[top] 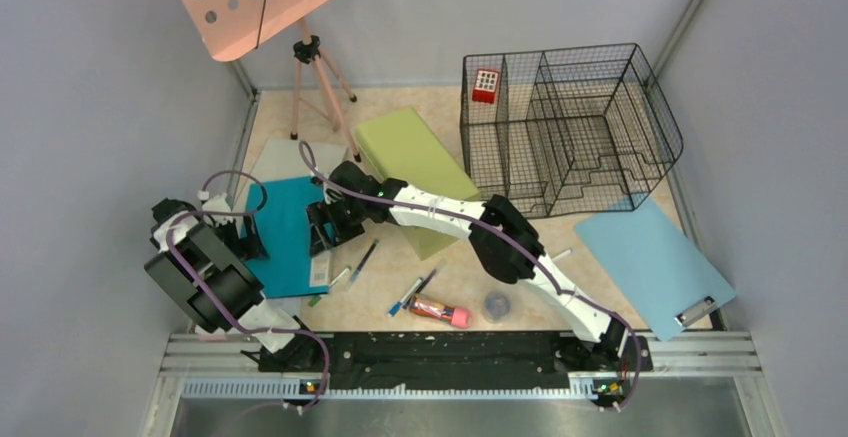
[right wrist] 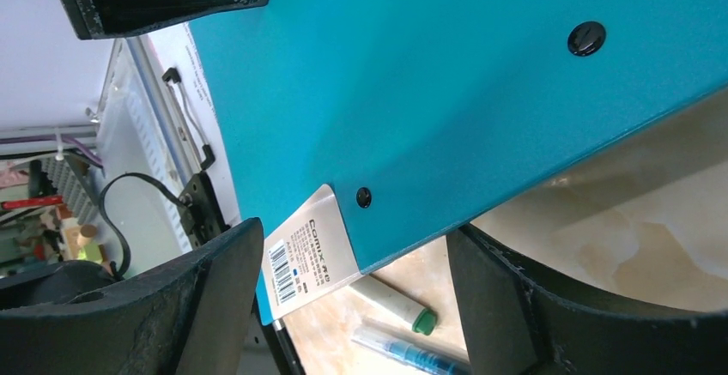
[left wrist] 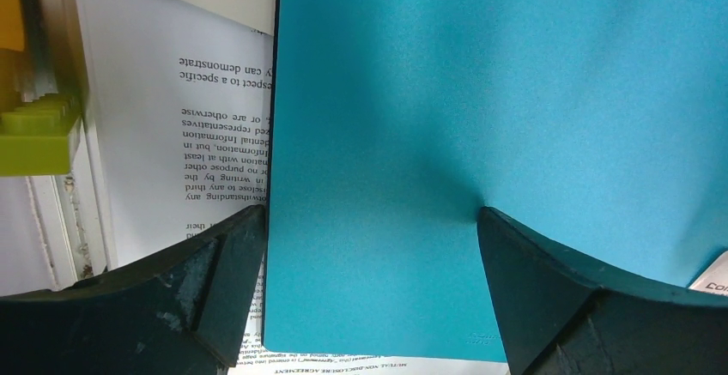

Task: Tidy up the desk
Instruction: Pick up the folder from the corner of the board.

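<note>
straddling the flat teal plastic board (top: 285, 235) from two sides, i have my left end effector (top: 250, 242) at its left edge and my right end effector (top: 322, 229) reaching across to its right edge. the board lies on the left part of the beige marble-patterned desk (top: 400, 97), on top of a white printed sheet of paper (left wrist: 197, 135). both end effectors stand wide open, and neither is clamped on anything. i judge the two-sided approach suits a thin board that one pair of fingers could hardly get under, and it may help part the board from the paper.

only the overhead view shows where things might go: the black wire mesh organiser (top: 570, 127) at the far right, the olive-green box (top: 410, 152) beside it, the light blue clipboard (top: 650, 262) and the loose pens (top: 365, 257). it hides the contact, though.

my left wrist view shows teal filling the gap between my fingers (left wrist: 223, 255), with the board's left edge by one of them. my right wrist view adds black rivets (right wrist: 586, 38), a silver barcode label (right wrist: 300, 259) at the near corner and a green-capped white marker (right wrist: 391, 302) on the desk. whether that edge is raised i cannot tell.
</note>
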Tool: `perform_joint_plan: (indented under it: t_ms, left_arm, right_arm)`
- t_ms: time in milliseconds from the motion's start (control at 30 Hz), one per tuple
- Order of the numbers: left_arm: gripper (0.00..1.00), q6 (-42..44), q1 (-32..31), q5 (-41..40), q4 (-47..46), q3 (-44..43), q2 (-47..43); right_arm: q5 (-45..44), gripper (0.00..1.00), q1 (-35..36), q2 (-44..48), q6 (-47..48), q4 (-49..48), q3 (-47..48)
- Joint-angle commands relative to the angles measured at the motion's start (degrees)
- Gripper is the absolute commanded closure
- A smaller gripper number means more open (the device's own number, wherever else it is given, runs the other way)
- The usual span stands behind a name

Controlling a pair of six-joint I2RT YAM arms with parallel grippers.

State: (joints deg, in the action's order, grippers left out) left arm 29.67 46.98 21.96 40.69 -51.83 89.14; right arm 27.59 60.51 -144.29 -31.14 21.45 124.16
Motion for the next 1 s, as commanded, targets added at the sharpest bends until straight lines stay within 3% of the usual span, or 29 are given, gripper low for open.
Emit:
perform_joint_plan:
  t_ms: [0,967]
  left_arm:
    - [0.04,-0.1,-1.3,5.8,3.4,0.9,1.5]
    - [0.05,2.4,-1.3,7.3,5.1,1.4,1.2]
  right_arm:
    - [7.4,0.24,-2.3,2.7,-3.4,-9.9,-0.2]
    - [7.2,0.33,-3.1,8.2,5.0,-7.3,4.2]
